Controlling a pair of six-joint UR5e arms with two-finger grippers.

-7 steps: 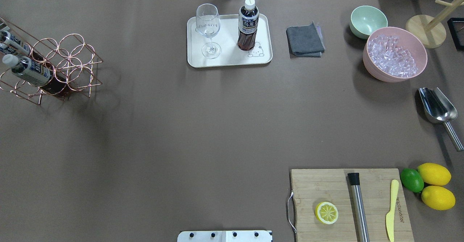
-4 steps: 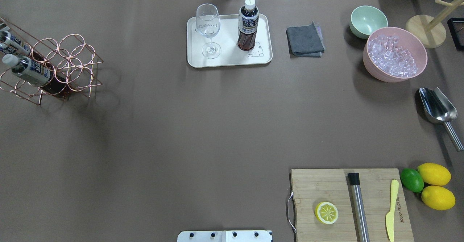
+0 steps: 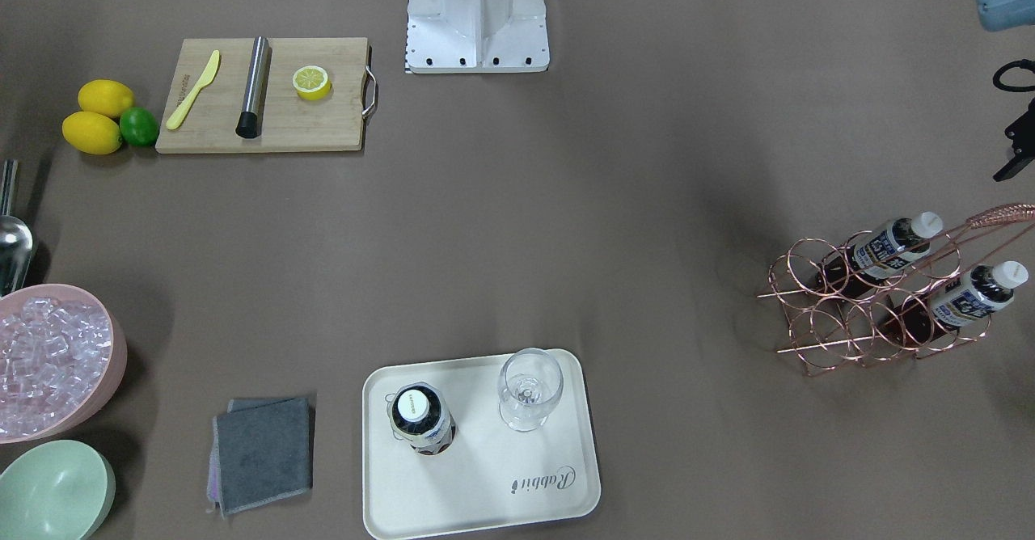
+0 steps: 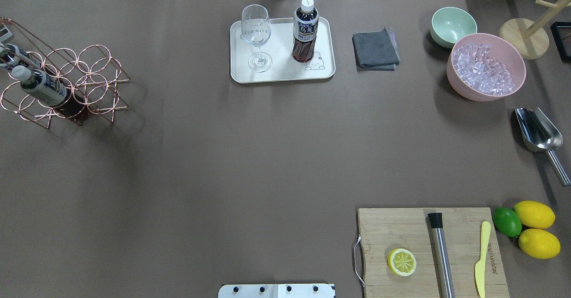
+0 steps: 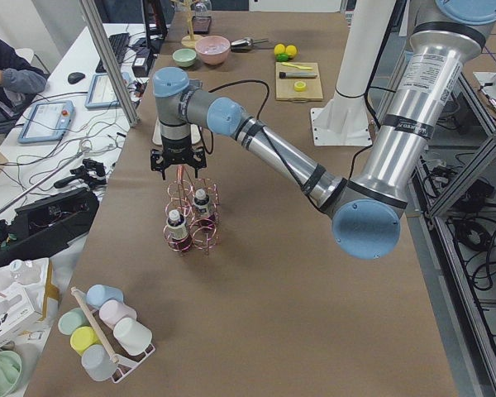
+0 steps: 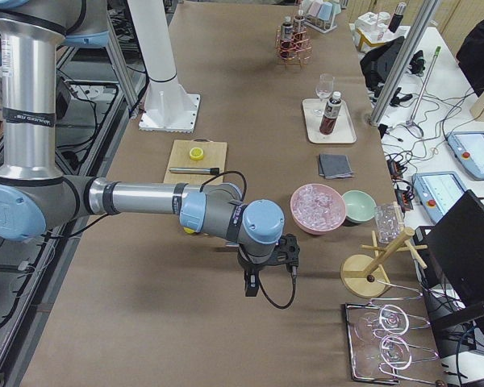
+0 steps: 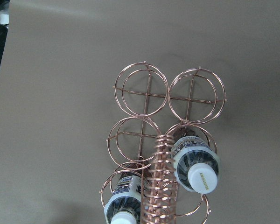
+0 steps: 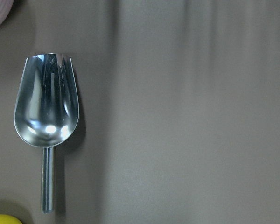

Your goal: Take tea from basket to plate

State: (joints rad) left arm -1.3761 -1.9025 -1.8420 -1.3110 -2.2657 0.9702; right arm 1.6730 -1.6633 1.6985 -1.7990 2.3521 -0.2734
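Tea [image 4: 305, 30]: one bottle, upright on the plate [image 4: 281, 55], white cap on. It stands on the plate's right half, with the base just beside the bear drawing.
Plate: cream tray at the table's far edge from the robot, near the middle.
Wine glass [image 4: 256, 32]: upright on the plate's left half, apart from the tea.
Basket [image 4: 67, 84]: copper wire rack of rings, far out on the robot's left.
Two like bottles [image 7: 196, 161]: standing upright in the basket's rings, caps pointing up.
Left gripper [image 5: 178, 161]: directly above the basket's coiled handle [image 7: 161, 186] and close to it. The jaws are wide apart; I cannot tell whether they touch it.
Right gripper [image 6: 251, 286]: well above the table on the robot's right, above the metal scoop [image 8: 46, 100]. Its jaws are wide apart.
Grey cloth [image 4: 374, 48]: folded, lying between the plate and the bowls.
Pink bowl [image 4: 449, 68]: filled with ice cubes.
Mint-green bowl [image 4: 451, 25]: just beside the pink bowl.
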